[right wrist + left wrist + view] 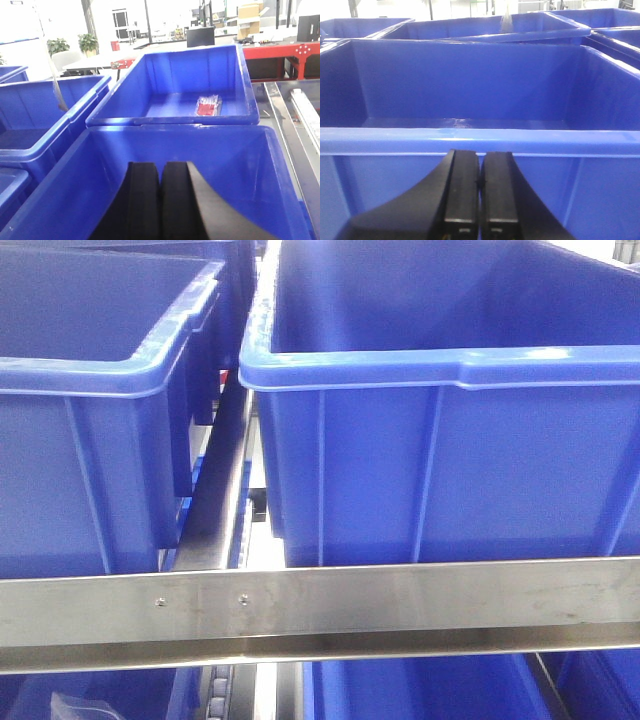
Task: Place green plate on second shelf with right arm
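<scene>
The green plate does not show in any of the three views, so which way it lies from the fingers, and which arm is nearer to it, cannot be told

The front view gives the second shelf's brushed-steel front rail running across the lower part of the frame, its two small screws left of centre. Two blue plastic bins sit above that rail: a left bin at the left and a larger right bin filling the centre and right, with a narrow gap between them. More blue shows below the rail

In the right wrist view the right gripper sits at bottom centre, its black pads pressed together with nothing between them, just over an empty blue bin. The next bin back holds a small red packet. The left gripper is likewise closed and empty, facing the near wall of another blue bin

My reading: the right arm must first find the plate, so the placing has not begun
</scene>
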You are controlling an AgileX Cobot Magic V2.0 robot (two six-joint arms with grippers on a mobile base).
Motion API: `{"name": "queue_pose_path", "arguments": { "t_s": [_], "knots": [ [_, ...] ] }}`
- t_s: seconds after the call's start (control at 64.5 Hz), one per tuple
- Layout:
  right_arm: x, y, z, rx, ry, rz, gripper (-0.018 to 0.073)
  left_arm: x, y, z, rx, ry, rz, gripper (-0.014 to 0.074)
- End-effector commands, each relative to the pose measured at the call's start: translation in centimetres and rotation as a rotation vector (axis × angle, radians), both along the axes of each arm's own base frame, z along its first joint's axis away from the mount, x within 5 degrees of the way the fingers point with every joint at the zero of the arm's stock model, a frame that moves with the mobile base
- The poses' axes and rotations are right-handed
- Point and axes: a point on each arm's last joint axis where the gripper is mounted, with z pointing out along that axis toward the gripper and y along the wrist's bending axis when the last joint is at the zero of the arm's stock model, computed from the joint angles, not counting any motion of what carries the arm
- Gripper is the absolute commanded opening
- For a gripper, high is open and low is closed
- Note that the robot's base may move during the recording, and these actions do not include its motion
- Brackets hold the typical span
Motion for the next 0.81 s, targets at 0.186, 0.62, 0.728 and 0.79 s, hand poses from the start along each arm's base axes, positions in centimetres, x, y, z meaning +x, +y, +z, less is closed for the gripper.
{"name": "queue_pose_path", "arguments": {
  "t_s": [0.186,0.62,0.728,0.79],
  "knots": [
    [-5.4,-2.0,5.0,-0.003,-0.065,-0.131,0.0046,0.0,0.0,-0.5,-0.014,-0.065,-0.005,0.0130],
    [-19.5,-5.1,0.8,0.015,-0.017,-0.325,0.0046,0.0,0.0,-0.5,-0.014,-0.065,-0.005,0.0130],
    [-21.6,-5.0,-3.4,0.011,-0.023,-0.304,0.0046,0.0,0.0,-0.5,-0.014,-0.065,-0.005,0.0130],
    [-22.3,-4.9,-5.6,0.007,-0.039,-0.279,0.0046,0.0,0.0,-0.5,-0.014,-0.065,-0.005,0.0130]
  ]
}}
